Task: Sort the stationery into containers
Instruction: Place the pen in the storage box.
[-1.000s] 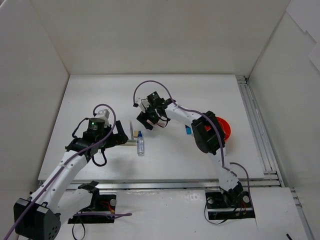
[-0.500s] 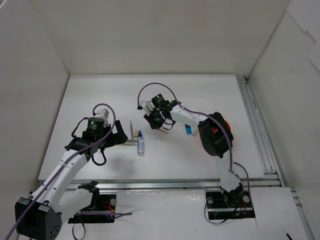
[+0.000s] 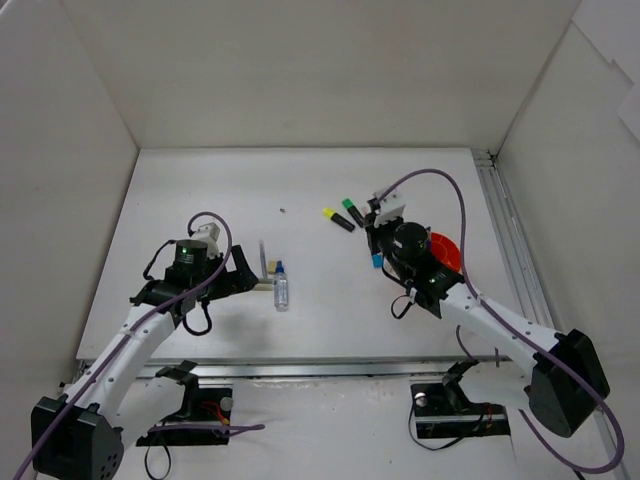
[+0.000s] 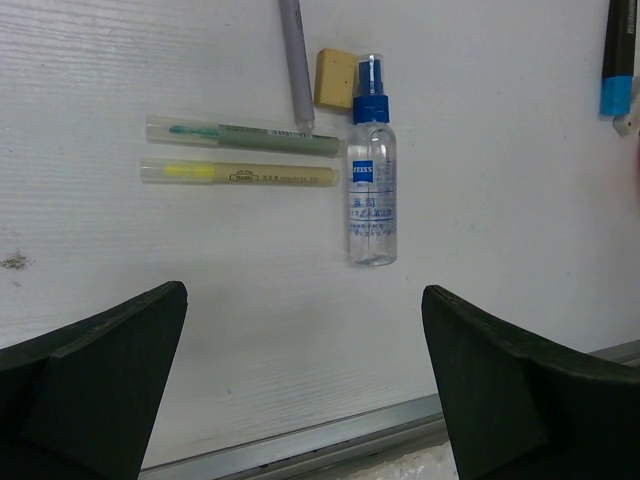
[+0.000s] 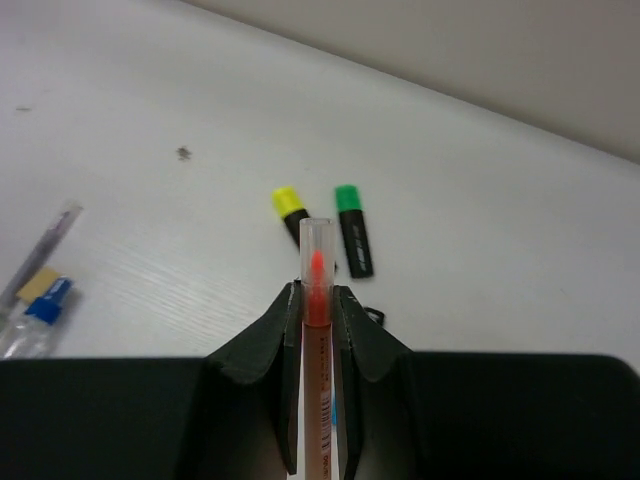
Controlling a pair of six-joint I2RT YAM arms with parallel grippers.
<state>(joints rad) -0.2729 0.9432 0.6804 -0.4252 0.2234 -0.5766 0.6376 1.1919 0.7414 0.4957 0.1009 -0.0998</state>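
My right gripper (image 5: 318,300) pinches a red-tipped pen (image 5: 317,262) over the tabletop (image 5: 150,120), near the yellow-capped highlighter (image 5: 290,212) and green-capped highlighter (image 5: 352,240). The orange-red pot (image 3: 450,258) sits beside that arm. My left gripper (image 4: 305,335) hangs spread wide to the left of the blue-capped spray bottle (image 4: 371,190).

White walls (image 3: 300,70) enclose a white table (image 3: 200,190).
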